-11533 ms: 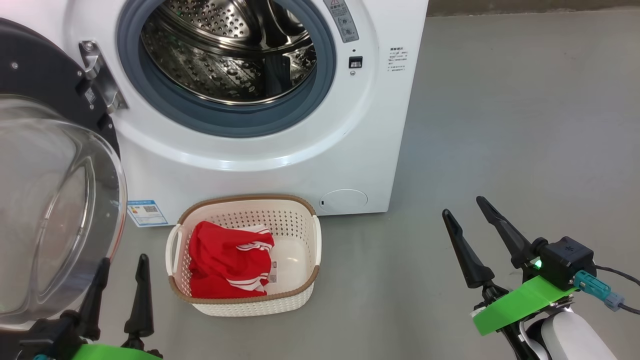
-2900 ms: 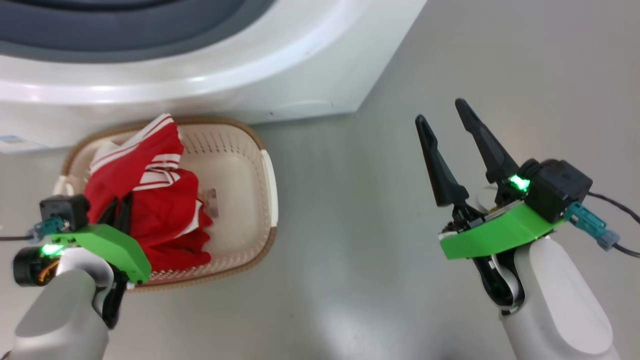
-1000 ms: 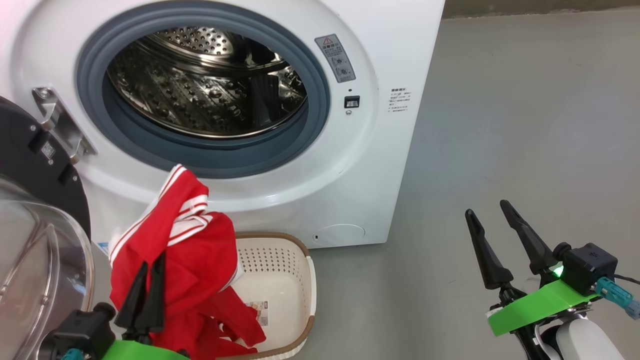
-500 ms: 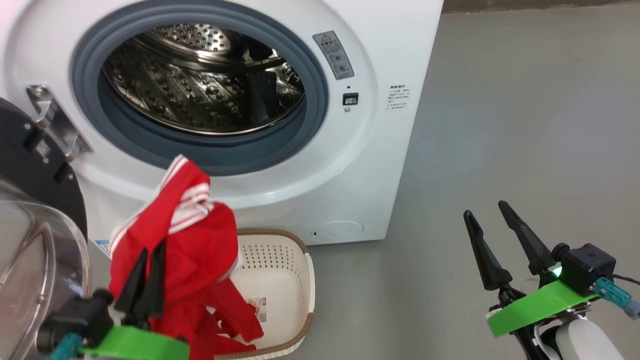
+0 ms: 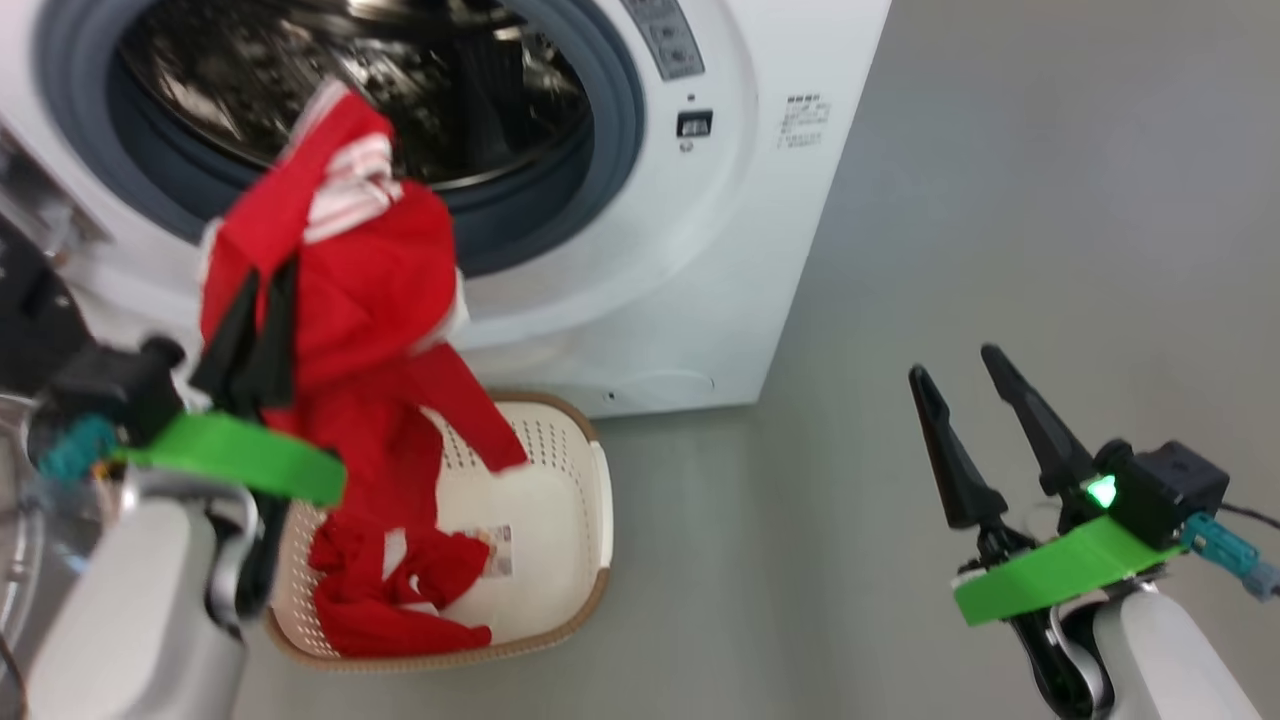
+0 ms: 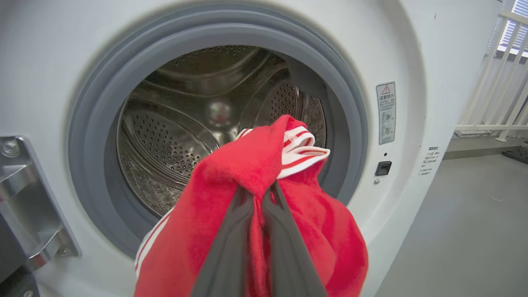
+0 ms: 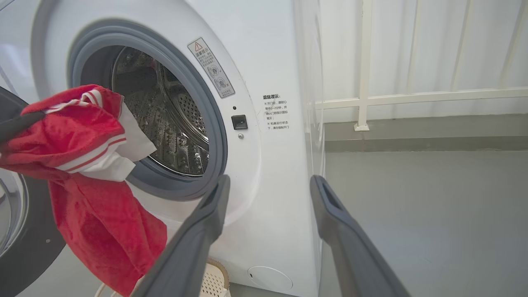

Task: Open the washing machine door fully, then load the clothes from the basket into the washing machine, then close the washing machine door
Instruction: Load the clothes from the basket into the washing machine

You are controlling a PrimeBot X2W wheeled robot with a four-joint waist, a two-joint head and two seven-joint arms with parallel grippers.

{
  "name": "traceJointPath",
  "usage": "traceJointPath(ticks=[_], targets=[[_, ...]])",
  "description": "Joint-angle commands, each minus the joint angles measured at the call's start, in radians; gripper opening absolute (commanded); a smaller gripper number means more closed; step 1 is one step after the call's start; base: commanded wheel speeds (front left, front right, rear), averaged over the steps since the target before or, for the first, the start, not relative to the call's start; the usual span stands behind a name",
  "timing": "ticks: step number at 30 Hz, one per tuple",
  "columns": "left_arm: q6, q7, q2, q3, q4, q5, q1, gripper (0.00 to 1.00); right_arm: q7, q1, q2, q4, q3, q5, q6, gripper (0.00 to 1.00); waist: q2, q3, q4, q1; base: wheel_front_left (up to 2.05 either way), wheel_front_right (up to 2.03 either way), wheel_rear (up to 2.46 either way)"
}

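Left hand (image 5: 266, 280) aloft, clamping clothes (image 5: 370, 280), facing drum (image 5: 480, 90)

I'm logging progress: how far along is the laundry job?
Done: the washing machine door stands open; the drum looks empty. In hand: the left tool is shut on the clothes, raised before the opening. Left: part of them trails into the basket; all must go in, then the door closes. The right tool is open.

Red cloth clothes (image 5: 340, 270), shiny perforated steel drum (image 6: 173, 136)
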Motion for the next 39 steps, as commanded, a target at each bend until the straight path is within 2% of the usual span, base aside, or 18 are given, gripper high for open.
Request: traceJointPath(ticks=[1, 11, 19, 34, 39], targets=[[-0.006, 0.002, 0.027, 0.04, -0.01, -0.002, -0.058, 0.0, -0.005, -0.02, -0.002, -0.027, 0.022, -0.008, 0.002, 1.0, 0.0, 0.074, -0.028, 0.0, 0.0, 0.0, 0.0], [-0.046, -0.013, 0.026, 0.037, 0.313, 0.002, -0.39, 0.0, -0.005, -0.097, 0.043, -0.054, 0.025, -0.032, 0.002, 1.0, 0.0, 0.257, -0.089, 0.0, 0.0, 0.0, 0.0], [-0.062, -0.032, 0.028, 0.007, 0.494, 0.032, -0.606, 0.0, -0.005, -0.14, 0.083, -0.073, 0.037, -0.043, 0.002, 1.0, 0.0, 0.384, -0.139, 0.0, 0.0, 0.0, 0.0], [-0.075, -0.036, 0.054, -0.036, 0.726, 0.059, -0.934, 0.0, -0.005, -0.185, 0.124, -0.097, 0.06, -0.051, 0.002, 1.0, 0.0, 0.538, -0.209, 0.0, 0.0, 0.0, 0.0], [-0.049, -0.053, 0.059, -0.022, 0.671, 0.083, -1.009, 0.0, -0.005, -0.189, 0.132, -0.1, 0.06, -0.052, 0.002, 1.0, 0.0, 0.555, -0.215, 0.0, 0.0, 0.0, 0.0]])
